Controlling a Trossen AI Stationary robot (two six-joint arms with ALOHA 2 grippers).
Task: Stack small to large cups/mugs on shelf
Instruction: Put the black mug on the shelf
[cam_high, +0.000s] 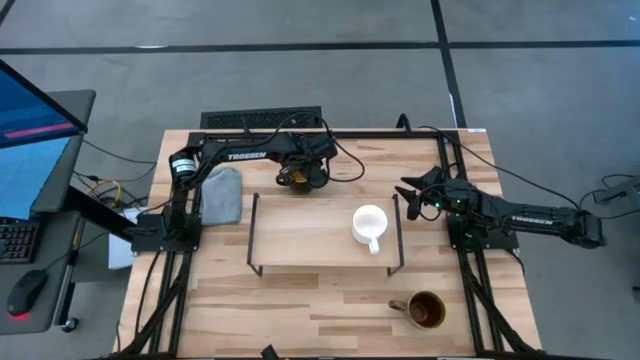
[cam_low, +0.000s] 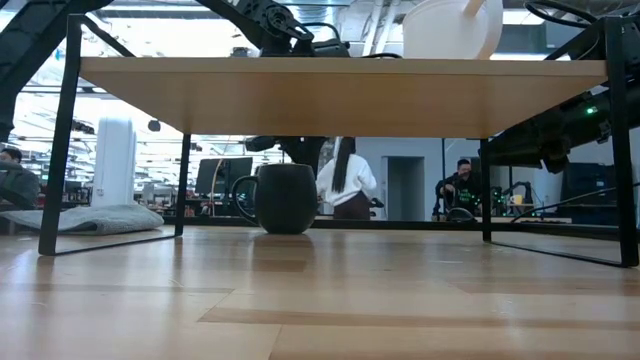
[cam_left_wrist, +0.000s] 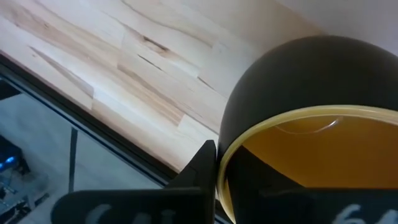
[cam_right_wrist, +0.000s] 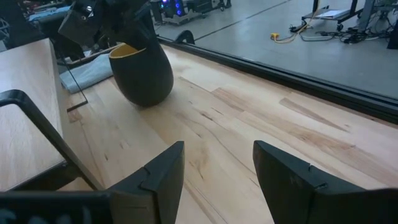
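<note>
From the high view, your left gripper (cam_high: 300, 178) sits at the surface's far edge, about twelve o'clock from the shelf (cam_high: 300, 240), closed on the dark mug (cam_high: 293, 179). The white mug (cam_high: 369, 224) already stands on the shelf toward its three o'clock end, and the olive mug (cam_high: 425, 310) waits on the surface near five o'clock. The right gripper (cam_high: 415, 192) idles just past the shelf's three o'clock end. Lift straight up before you travel, so the mug's base clears the shelf board, and aim for the middle of the board beside the white one.

The low view gives what the overhead cannot: the dark mug (cam_low: 286, 198) looks to rest flat on the surface, behind and below the shelf top (cam_low: 340, 95), so nothing is raised yet. The white mug (cam_low: 452, 28) shows above the board.

The left wrist view shows the grip itself: one finger (cam_left_wrist: 202, 167) presses the outside of the dark mug's (cam_left_wrist: 292, 81) wall at the yellow rim, with the jaws pinched on that wall. A rim pinch can swing, so keep the wrist level and move slowly.

The right wrist view shows the right gripper (cam_right_wrist: 217, 180) with jaws spread wide and empty, and the dark mug (cam_right_wrist: 144, 74) across the surface, leaning slightly under the left gripper (cam_right_wrist: 102, 18).
</note>
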